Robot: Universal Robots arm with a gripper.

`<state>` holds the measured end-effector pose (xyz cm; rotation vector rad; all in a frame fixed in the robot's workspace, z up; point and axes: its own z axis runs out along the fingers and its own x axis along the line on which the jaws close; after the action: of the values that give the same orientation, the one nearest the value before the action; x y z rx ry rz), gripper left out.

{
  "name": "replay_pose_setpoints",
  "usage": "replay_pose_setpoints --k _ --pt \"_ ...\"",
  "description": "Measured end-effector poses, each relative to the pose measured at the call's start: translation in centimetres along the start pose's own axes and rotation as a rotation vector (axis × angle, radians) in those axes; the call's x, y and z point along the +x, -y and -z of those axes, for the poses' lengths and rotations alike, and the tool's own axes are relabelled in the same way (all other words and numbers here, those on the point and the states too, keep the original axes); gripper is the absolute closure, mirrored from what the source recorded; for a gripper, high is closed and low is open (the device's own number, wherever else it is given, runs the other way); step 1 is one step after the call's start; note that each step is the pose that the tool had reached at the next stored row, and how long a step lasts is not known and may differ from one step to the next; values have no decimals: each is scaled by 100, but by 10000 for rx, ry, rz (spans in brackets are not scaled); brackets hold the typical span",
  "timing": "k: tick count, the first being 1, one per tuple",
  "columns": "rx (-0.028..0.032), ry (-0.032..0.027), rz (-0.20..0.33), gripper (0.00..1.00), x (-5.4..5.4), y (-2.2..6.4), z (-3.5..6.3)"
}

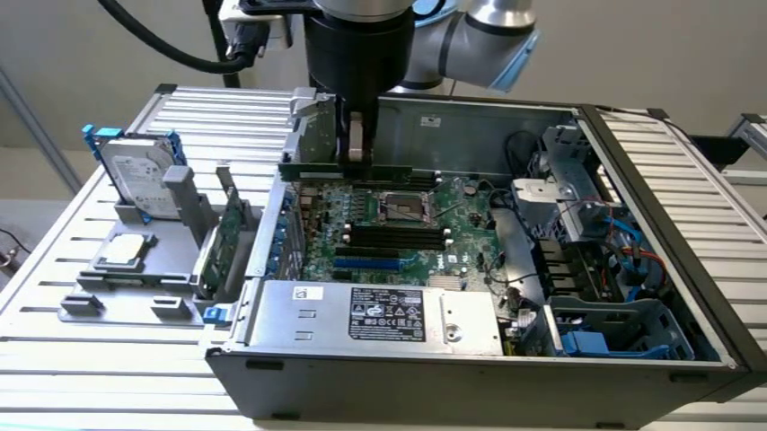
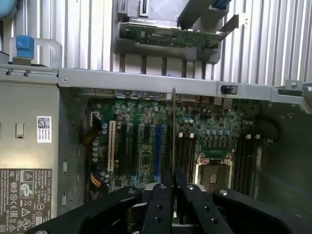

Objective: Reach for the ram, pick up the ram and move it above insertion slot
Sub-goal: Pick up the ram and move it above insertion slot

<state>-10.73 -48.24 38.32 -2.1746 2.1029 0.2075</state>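
Observation:
My gripper (image 1: 356, 160) hangs over the open computer case, shut on the ram (image 1: 396, 171), a long thin green stick held level and on edge above the far part of the motherboard (image 1: 359, 247). In the wrist view the ram (image 2: 173, 126) appears edge-on as a thin line running out from between my fingers (image 2: 161, 200). That line lies just beside the dark memory slots (image 2: 186, 153) next to the CPU socket (image 2: 214, 170). The same black slots (image 1: 396, 235) sit nearer the camera than the socket (image 1: 408, 208) in the exterior view, lower than the ram.
The grey case (image 1: 671, 206) has tall walls, a power supply (image 1: 372, 314) at the front, and cables and drive bays (image 1: 587, 260) at the exterior view's right. Outside, a grey holder carries a hard drive with blue rails (image 1: 138, 171), a green expansion card (image 1: 228, 235) and a CPU chip (image 1: 126, 251).

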Motion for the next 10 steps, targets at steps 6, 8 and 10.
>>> replay_pose_setpoints --k 6,8,10 --pt "-22 -43 -5 87 -85 135 -13" --pt "-29 -59 -6 87 -113 179 -18" --pt "-40 -82 -8 87 -142 226 -21"
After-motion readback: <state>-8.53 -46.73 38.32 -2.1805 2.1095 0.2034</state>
